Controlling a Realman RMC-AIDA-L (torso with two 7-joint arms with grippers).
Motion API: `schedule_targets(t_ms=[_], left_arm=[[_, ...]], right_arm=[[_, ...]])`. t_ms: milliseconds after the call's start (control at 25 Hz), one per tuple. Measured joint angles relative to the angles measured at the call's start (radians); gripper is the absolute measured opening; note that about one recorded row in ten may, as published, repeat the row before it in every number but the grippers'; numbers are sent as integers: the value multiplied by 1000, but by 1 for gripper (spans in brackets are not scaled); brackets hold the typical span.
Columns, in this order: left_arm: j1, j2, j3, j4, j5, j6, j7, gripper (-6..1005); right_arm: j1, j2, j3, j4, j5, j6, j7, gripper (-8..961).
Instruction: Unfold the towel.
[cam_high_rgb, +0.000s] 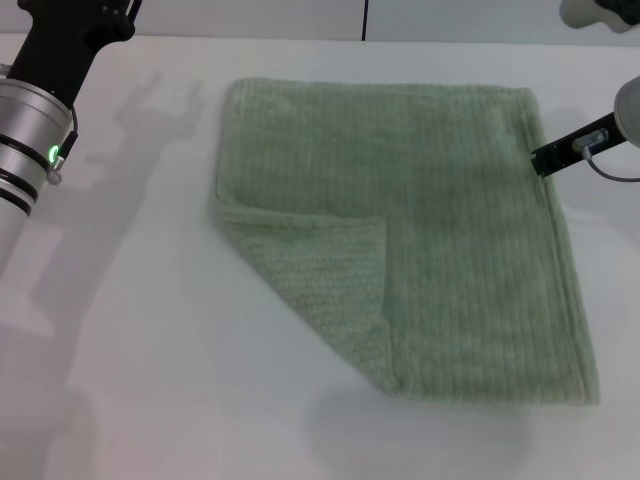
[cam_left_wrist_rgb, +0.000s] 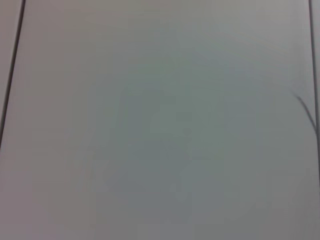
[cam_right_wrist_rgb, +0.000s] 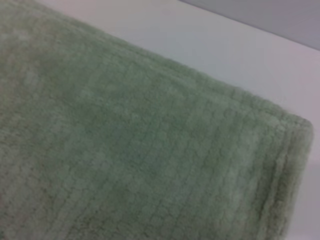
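White bench (cam_high_rgb: 150, 350) from the head view: one towel (cam_high_rgb: 450, 220) lies flat, touching the right hand (cam_high_rgb: 545, 158) at its far right edge; can't tell if that hand grips. One corner flap (cam_high_rgb: 320, 265) remains folded over. Left arm (cam_high_rgb: 40, 110) sits well off to the side, its hand unseen. Left wrist view: bare surface only. Right wrist view: towel (cam_right_wrist_rgb: 125, 150) corner close below. Next, I'd judge: pinch the flap and peel outward.

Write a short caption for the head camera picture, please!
Green towel on white table, one corner folded over, robot arms at both sides.
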Motion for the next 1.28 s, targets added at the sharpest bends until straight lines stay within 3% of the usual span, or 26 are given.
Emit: schedule_targets(t_ms=[760, 920, 1280], left_arm=[[-5, 0, 6, 4, 1, 6, -11, 499], [-5, 0, 6, 4, 1, 7, -11, 496], [-4, 0, 6, 4, 1, 7, -11, 491]], right_arm=[[118, -38, 143, 249, 23, 13, -149, 1], [164, -57, 199, 349, 23, 26, -203, 1], [193, -67, 227, 400, 23, 41, -233, 1]])
